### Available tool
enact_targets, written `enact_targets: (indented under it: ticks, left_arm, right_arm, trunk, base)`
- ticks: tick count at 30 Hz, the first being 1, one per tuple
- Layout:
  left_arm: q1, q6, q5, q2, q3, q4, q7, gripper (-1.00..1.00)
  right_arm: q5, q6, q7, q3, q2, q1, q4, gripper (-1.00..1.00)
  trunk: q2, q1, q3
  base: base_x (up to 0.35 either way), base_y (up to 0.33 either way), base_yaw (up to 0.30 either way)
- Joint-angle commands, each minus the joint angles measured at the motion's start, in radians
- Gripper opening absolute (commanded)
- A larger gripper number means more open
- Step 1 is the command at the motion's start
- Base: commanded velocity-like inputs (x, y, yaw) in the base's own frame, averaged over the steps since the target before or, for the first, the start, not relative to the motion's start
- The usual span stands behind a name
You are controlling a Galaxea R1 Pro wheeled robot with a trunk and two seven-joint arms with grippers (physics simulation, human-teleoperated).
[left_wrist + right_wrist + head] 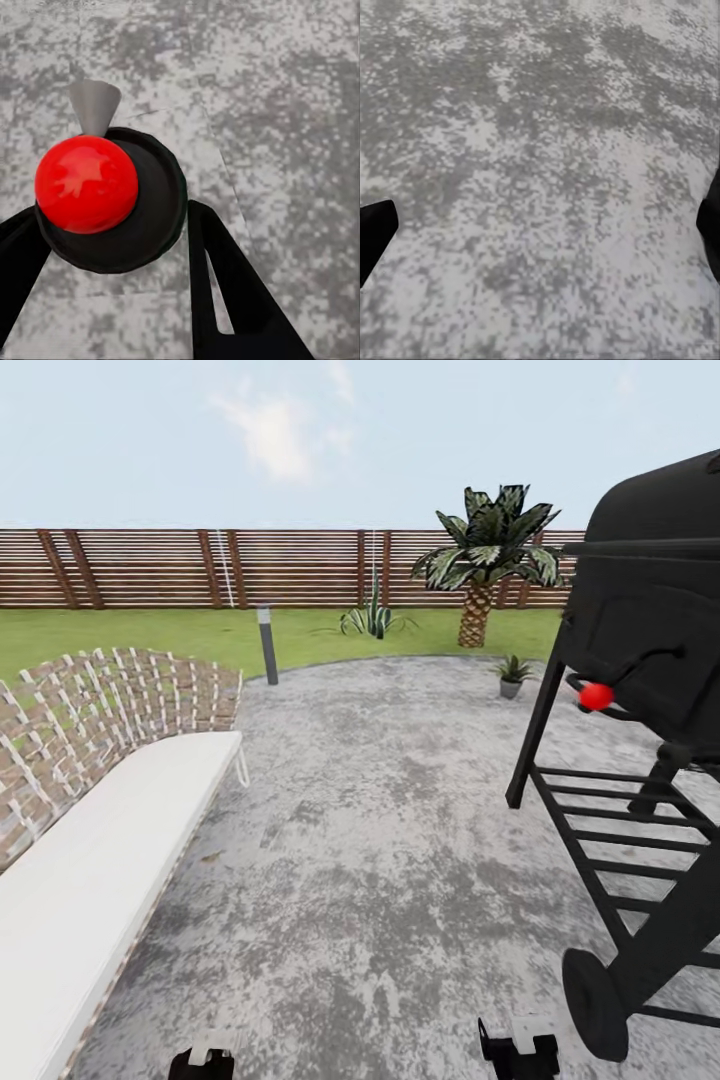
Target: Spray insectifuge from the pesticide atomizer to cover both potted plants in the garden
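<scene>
Robot is on the round grey mottled paved patio [400, 840], both arms low at the near edge of the head view.

Left gripper [203, 1063]: black fingers [232, 292] spread, the sprayer held between them. Its wrist camera looks down past them at a glossy red ball on a black round disc with a grey cone beside it [90, 184], sitting over the paving; that assembly is the sprayer.

Right gripper [520, 1052]: only the two dark fingertips [375, 232] show at the edges of its wrist view, wide apart, bare paving between. Empty.

Task things: one small potted plant, a low green rosette in a little grey pot [512, 676], sits far ahead of the grippers at the patio's far rim, forward and off to the right-gripper side, just beyond the leg of the big black barbecue grill [640, 690]. Right arm is the nearer one, but neither is within reach; base has to drive. The hand sprayer is in the left gripper.

Other: white-cushioned woven lattice lounger [110, 800] close on the left-gripper side, grill close on the right, leaving a corridor straight ahead. Beyond: short grey post light [267, 644], spiky striped-leaf bush [372, 620], small palm [485, 560], brown slat fence [200, 568].

Judgement: sprayer in hand, plant still out of reach.
</scene>
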Motion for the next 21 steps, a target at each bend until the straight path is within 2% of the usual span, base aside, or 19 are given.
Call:
enact_targets:
  ticks: [1, 21]
  left_arm:
    - [-0.001, -0.003, 0.011, 0.0, -0.007, 0.001, -0.003, -1.0]
    - [-0.001, -0.003, 0.009, 0.0, -0.007, 0.001, -0.003, -1.0]
  right_arm:
    - [0.011, -0.003, -0.005, -0.006, 0.0, -0.001, 0.001, 1.0]
    - [0.011, -0.003, -0.005, -0.006, 0.0, -0.001, 0.001, 1.0]
  trunk:
    - [0.0, 0.0, -0.001]
    - [0.0, 0.0, -0.001]
  base:
    - [0.334, 0.08, 0.0]
    - [0.334, 0.075, 0.0]
